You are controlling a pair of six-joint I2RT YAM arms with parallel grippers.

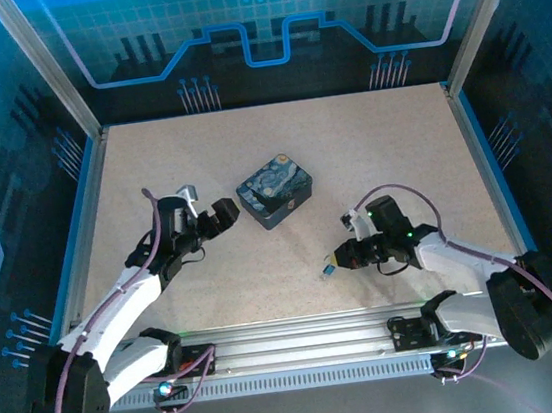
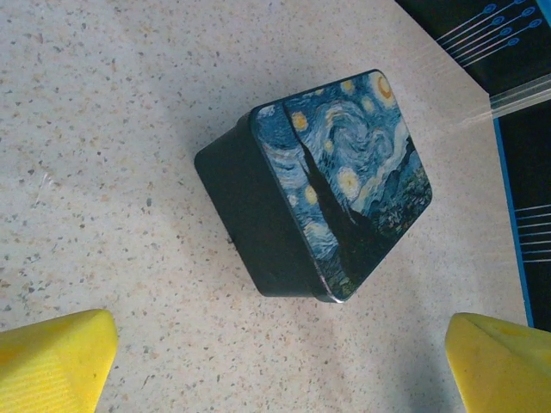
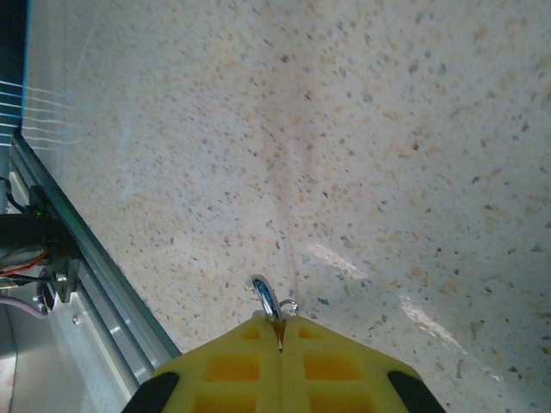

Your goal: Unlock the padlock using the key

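Currently your right gripper (image 3: pixel 280 320) has its yellow fingers pressed fully together on a thin dark sliver, which seems to be the key (image 3: pixel 280 331); most of it is hidden between the pads. At 12 o'clock from the fingertips a silvery loop (image 3: pixel 263 296) and a smaller ring (image 3: pixel 289 305) stick out over the table (image 3: pixel 387 129). You cannot tell if the loop belongs to the padlock. In the top view this metal is a tiny blurred speck at 7 o'clock of the gripper. Your left gripper (image 2: pixel 275 383) is wide open and holds nothing. Its fingertips are cut off at the lower corners, and the blue tin (image 2: pixel 344 181) stands apart at 12 o'clock.
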